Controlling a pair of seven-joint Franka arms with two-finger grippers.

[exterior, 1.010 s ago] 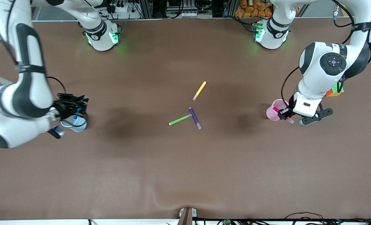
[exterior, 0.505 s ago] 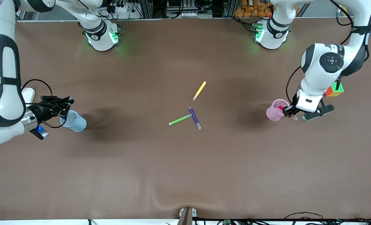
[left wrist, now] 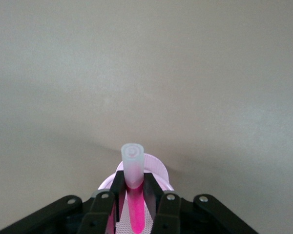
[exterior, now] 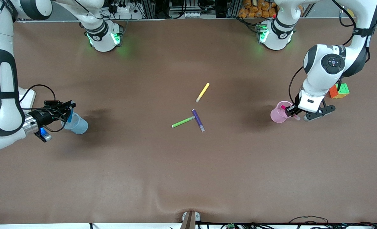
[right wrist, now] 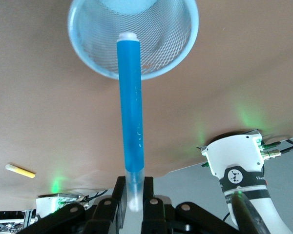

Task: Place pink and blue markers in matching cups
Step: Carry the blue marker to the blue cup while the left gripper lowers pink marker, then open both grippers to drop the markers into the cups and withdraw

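From my remote station I see a brown table with two white arms reaching onto it, one at each end; at the right arm's end, the right gripper [exterior: 68,108] hangs over the pale blue cup [exterior: 77,124], its fingers [right wrist: 147,191] closed tight on the blue marker [exterior: 70,115]; in the right wrist view I hold that marker [right wrist: 130,109] by its greyish cap, and its other end points into the open mouth of the blue cup [right wrist: 185,44], which shows a mesh-like pattern inside; I cannot tell whether the tip touches the cup; at the left arm's end, the left gripper [exterior: 291,111] sits over the rim of the pale pink cup [exterior: 277,115], clamped on the pink marker [exterior: 284,108], which slants with its magenta end over the cup's mouth; in the left wrist view the marker [left wrist: 134,214] stands between the black fingers [left wrist: 152,192] with its pale cap toward the camera, and the pink cup [left wrist: 158,169] lies just beneath; near the middle of the table lie three loose pens, well apart from both cups: a yellow pen [exterior: 202,92] farthest from the front camera, then a purple pen [exterior: 198,120] and a green pen [exterior: 183,121] whose ends meet; a colourful cube [exterior: 339,90] rests near the left arm's elbow.
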